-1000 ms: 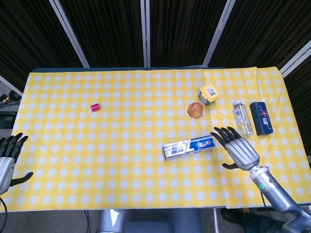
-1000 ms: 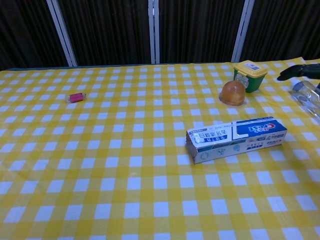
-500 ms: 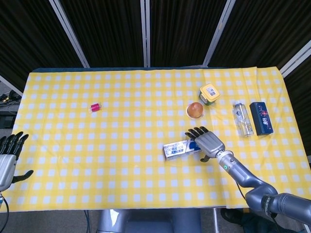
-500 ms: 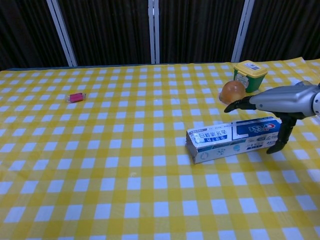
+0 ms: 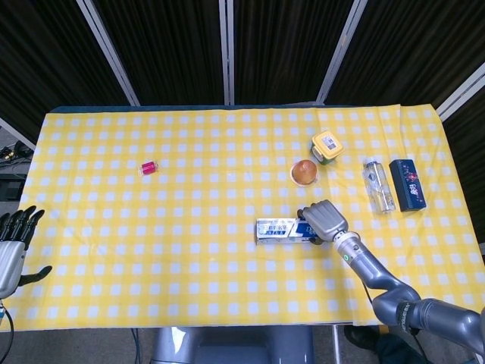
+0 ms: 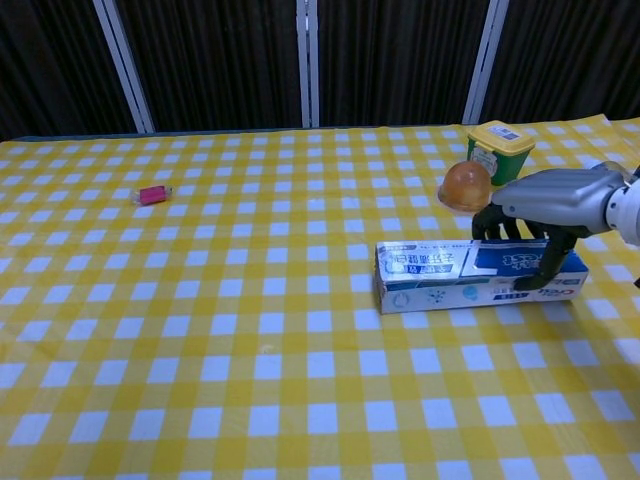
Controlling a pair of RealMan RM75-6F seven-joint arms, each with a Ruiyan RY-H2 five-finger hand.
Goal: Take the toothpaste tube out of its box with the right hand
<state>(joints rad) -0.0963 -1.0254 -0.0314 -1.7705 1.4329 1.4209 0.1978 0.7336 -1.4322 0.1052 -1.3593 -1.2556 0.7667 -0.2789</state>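
— Head view first: what's showing?
— Dark curtain panels are hanging behind a yellow-and-white checked tablecloth [image 5: 151, 227]. Long white-and-blue cardboard toothpaste box [image 5: 286, 230] is lying flat about midway between the front and back edges, right of centre. Grey right hand [image 5: 324, 221] is gripping its right end, fingers curled over the top. Left hand [image 5: 10, 244] is hanging off the table's left edge, fingers spread, holding nothing.
— Other stuff?
— Small red cylinder [image 5: 148, 167] far left; orange domed jelly cup [image 5: 305, 173] & yellow-lidded green tub [image 5: 326, 147] behind the box; clear plastic bottle [image 5: 377, 185] and dark blue carton [image 5: 408, 184] to the right.
— Chest view?
— Right hand [image 6: 548, 205] is clamping the box [image 6: 440, 277], thumb on the front face, fingers over the back. Box flaps are looking closed; tube isn't visible.
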